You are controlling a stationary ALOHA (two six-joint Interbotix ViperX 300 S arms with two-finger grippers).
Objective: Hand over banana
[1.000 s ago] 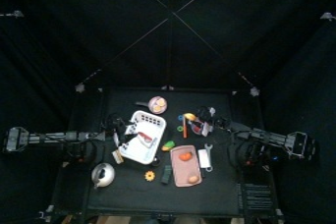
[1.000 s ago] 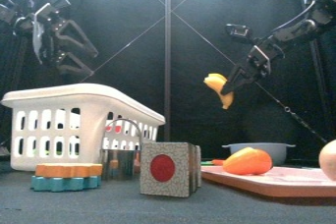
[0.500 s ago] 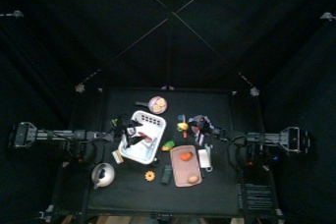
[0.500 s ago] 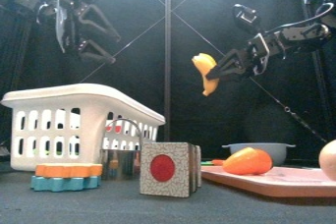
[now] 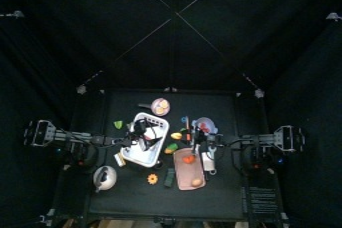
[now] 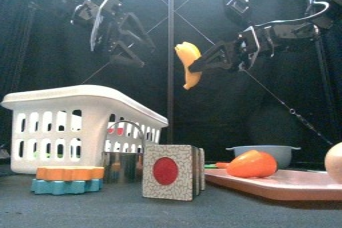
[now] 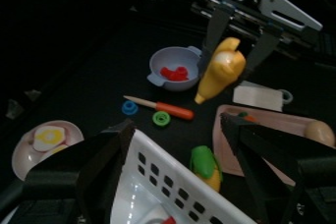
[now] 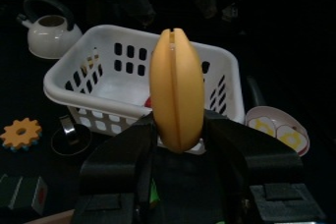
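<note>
A yellow banana (image 6: 189, 64) hangs in the air above the table's middle, held around its middle by my right gripper (image 6: 203, 62), which is shut on it. In the right wrist view the banana (image 8: 179, 83) stands upright between the right gripper's (image 8: 182, 147) jaws. My left gripper (image 6: 128, 52) is open and empty, high up to the left of the banana and apart from it. In the left wrist view the banana (image 7: 219, 71) hangs from the other arm beyond the left gripper's (image 7: 197, 154) spread jaws. In the top view the left gripper is over the basket, apart from the banana (image 5: 186, 125).
A white basket (image 6: 80, 122) stands at the left below the left gripper. A cube with a red dot (image 6: 171, 170), an orange gear (image 6: 70, 175), a cutting board (image 6: 274, 185) with an orange piece (image 6: 251, 164) and a grey bowl (image 6: 262, 153) lie below. A kettle (image 8: 46, 33) stands in front and to the left of the basket.
My right gripper has carried the banana up and to the left, toward the middle. My left gripper has swung right, toward the banana.
</note>
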